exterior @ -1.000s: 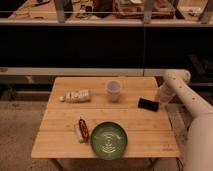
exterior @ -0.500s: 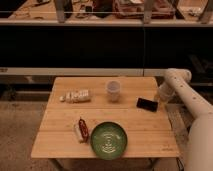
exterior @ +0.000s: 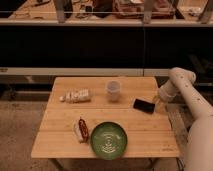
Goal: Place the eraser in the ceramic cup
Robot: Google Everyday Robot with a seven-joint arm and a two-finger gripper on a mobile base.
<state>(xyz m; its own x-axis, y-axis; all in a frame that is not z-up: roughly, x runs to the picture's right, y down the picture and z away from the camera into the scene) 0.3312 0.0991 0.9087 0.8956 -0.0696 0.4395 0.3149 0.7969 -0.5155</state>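
Observation:
The eraser, a flat black slab, is in my gripper above the wooden table near its right edge. The ceramic cup, small and pale, stands upright to the eraser's left, toward the table's back. My gripper is at the end of the white arm that comes in from the right. It hangs low at the right end of the eraser, holding it. The eraser is held off the table.
A round green plate sits at the table's front middle. A red-and-white object lies to its left. A pale bottle lies at the back left. A dark shelf wall runs behind the table.
The arm's end has moved slightly left and down, together with the eraser. The other objects on the table have not moved.

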